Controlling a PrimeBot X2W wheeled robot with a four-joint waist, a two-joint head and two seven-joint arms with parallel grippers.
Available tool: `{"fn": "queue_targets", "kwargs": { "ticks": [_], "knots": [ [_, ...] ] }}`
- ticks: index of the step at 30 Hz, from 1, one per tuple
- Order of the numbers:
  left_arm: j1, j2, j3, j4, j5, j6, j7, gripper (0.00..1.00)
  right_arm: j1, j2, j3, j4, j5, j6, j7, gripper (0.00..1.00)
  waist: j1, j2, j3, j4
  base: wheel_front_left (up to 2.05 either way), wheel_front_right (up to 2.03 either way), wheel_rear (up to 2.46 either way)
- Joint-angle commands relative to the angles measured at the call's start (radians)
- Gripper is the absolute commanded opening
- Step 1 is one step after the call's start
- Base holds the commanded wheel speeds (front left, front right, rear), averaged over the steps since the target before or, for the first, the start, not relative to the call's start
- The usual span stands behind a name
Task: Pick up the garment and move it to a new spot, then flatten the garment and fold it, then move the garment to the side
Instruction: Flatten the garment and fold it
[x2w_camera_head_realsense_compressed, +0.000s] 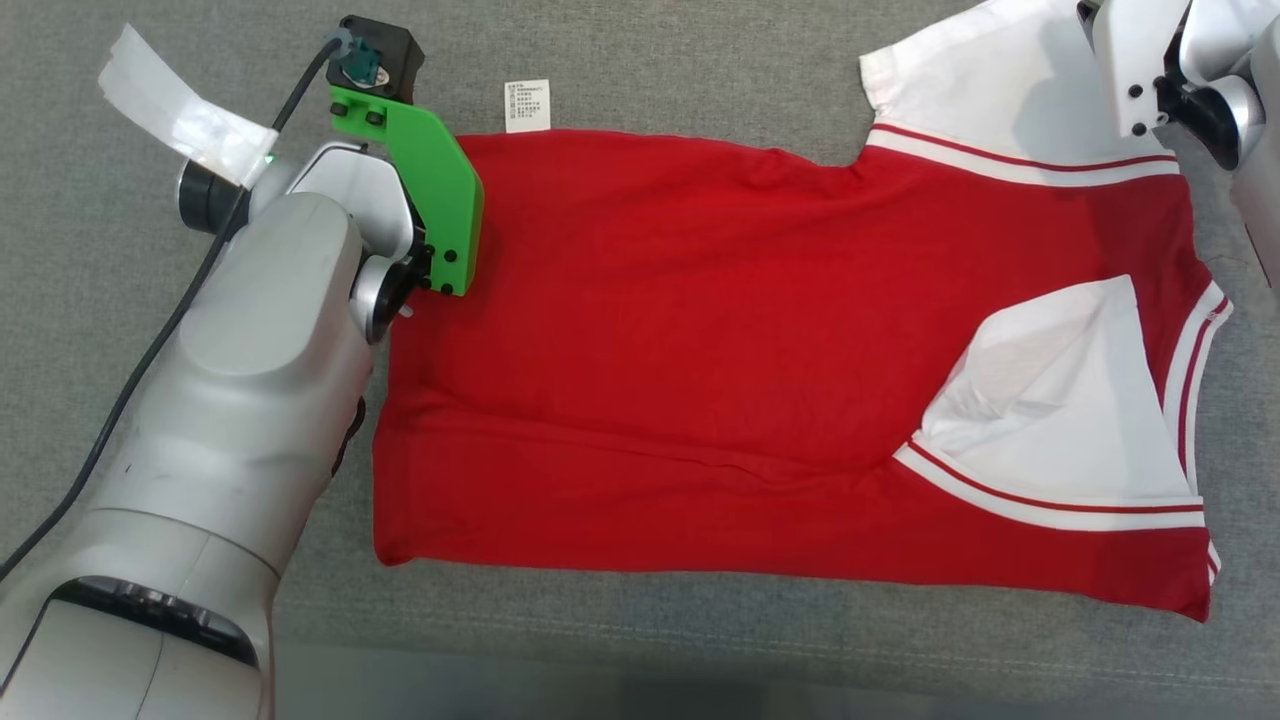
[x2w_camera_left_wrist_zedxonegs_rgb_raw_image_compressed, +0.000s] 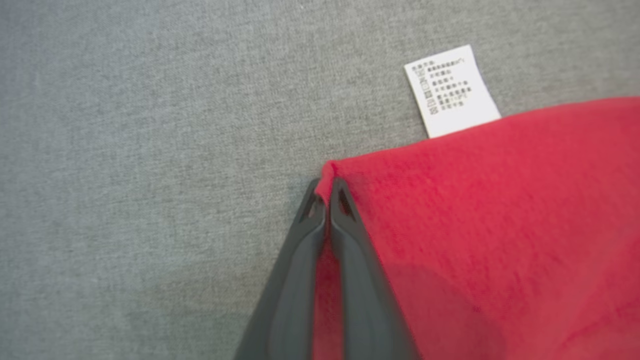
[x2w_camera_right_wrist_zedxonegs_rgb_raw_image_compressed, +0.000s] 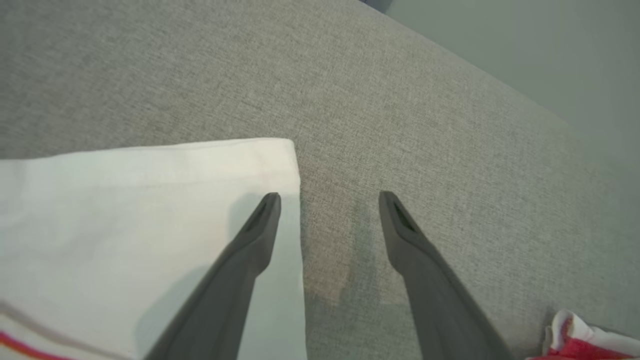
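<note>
On the grey tabletop (x2w_camera_head_realsense_compressed: 700, 60) the red-and-white garment (x2w_camera_head_realsense_compressed: 700, 330) lies flat, left gripper (x2w_camera_left_wrist_zedxonegs_rgb_raw_image_compressed: 327, 192) with jaws pinching one red corner, right gripper (x2w_camera_right_wrist_zedxonegs_rgb_raw_image_compressed: 330, 197) with jaws spread over a white sleeve (x2w_camera_right_wrist_zedxonegs_rgb_raw_image_compressed: 150, 200).

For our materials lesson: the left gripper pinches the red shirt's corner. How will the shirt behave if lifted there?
Probably floppy: the red shirt lies creased and flat, so it should drape from the left gripper. Likely light: thin cloth. The pinch holds little fabric; it might slip.

red garment (x2w_camera_head_realsense_compressed: 680, 340), white sleeves; grey cloth surface (x2w_camera_head_realsense_compressed: 700, 70)
</note>
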Motion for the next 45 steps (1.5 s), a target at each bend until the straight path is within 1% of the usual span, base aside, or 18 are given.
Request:
{"fn": "queue_targets", "kwargs": {
  "ticks": [1, 9, 16, 17, 18, 19, 20, 22, 28, 31, 35, 41, 45],
  "knots": [
    [0.009, -0.014, -0.011, 0.019, 0.002, -0.008, 0.0, 0.0, -0.018, 0.002, 0.008, 0.009, 0.008, -0.001, 0.005, 1.0, 0.0, -0.0001, 0.015, 0.017, 0.0, 0.0, 0.0],
    [-0.012, -0.048, -0.037, 0.029, 0.004, -0.02, -0.015, 0.0, -0.053, -0.009, 0.019, 0.059, 0.015, -0.001, 0.009, 1.0, 0.0, -0.0001, 0.041, 0.054, 0.0, 0.0, 0.0],
    [-0.02, -0.065, -0.056, 0.039, -0.003, -0.027, -0.029, 0.0, -0.027, 0.01, -0.002, 0.131, 0.035, 0.0, 0.002, 1.0, 0.0, -0.0001, 0.052, 0.069, 0.0, 0.0, 0.0],
    [-0.019, -0.066, -0.057, 0.041, -0.005, -0.027, -0.03, 0.0, -0.023, 0.014, -0.003, 0.141, 0.039, 0.0, 0.009, 0.59, 0.0, -0.0001, 0.052, 0.069, 0.0, 0.0, 0.0],
    [-0.02, -0.067, -0.059, 0.045, -0.007, -0.028, -0.029, 0.0, -0.02, 0.017, -0.001, 0.149, 0.04, 0.0, 0.015, 0.24, 0.0, -0.0001, 0.053, 0.069, 0.0, 0.0, 0.0],
    [-0.02, -0.068, -0.06, 0.049, -0.007, -0.029, -0.028, 0.0, -0.017, 0.02, 0.003, 0.156, 0.041, 0.0, 0.023, 0.09, 0.0, -0.0001, 0.053, 0.067, 0.0, 0.0, 0.0],
    [-0.02, -0.068, -0.061, 0.054, -0.007, -0.029, -0.031, 0.0, -0.014, 0.022, 0.009, 0.159, 0.045, 0.0, 0.029, 0.0, 0.0, -0.0001, 0.051, 0.065, 0.0, 0.0, 0.0],
    [-0.022, -0.066, -0.06, 0.061, -0.008, -0.026, -0.036, 0.0, -0.013, 0.02, 0.017, 0.155, 0.052, -0.001, 0.029, 0.0, 0.0, -0.0001, 0.048, 0.062, 0.0, 0.0, 0.0],
    [-0.035, -0.056, -0.051, 0.064, -0.008, -0.003, -0.084, 0.0, -0.02, 0.022, 0.035, 0.115, 0.075, -0.001, -0.026, 0.0, 0.0, -0.0001, 0.031, 0.05, 0.0, 0.0, 0.0],
    [-0.037, -0.053, -0.046, 0.064, -0.007, 0.005, -0.122, 0.0, -0.021, 0.026, 0.035, 0.081, 0.107, -0.001, -0.079, 0.0, 0.0, -0.0001, 0.015, 0.042, 0.0, 0.0, 0.0],
    [-0.031, -0.041, -0.044, 0.067, -0.007, 0.01, -0.164, 0.0, 0.004, 0.01, 0.064, 0.014, 0.159, -0.001, -0.141, 0.0, 0.0, -0.0001, -0.018, 0.027, 0.0, 0.0, 0.0],
    [-0.008, -0.019, -0.051, 0.067, -0.003, 0.006, -0.197, 0.0, 0.069, -0.062, 0.138, -0.142, 0.282, -0.001, -0.177, 0.0, 0.0, -0.0001, -0.075, -0.003, 0.0, 0.0, 0.0],
    [0.017, -0.001, -0.056, 0.055, 0.003, 0.019, -0.228, 0.0, 0.129, -0.139, 0.17, -0.272, 0.38, -0.001, -0.188, 0.0, 0.0, -0.0001, -0.112, -0.018, 0.0, 0.0, 0.0]
  ]
}}
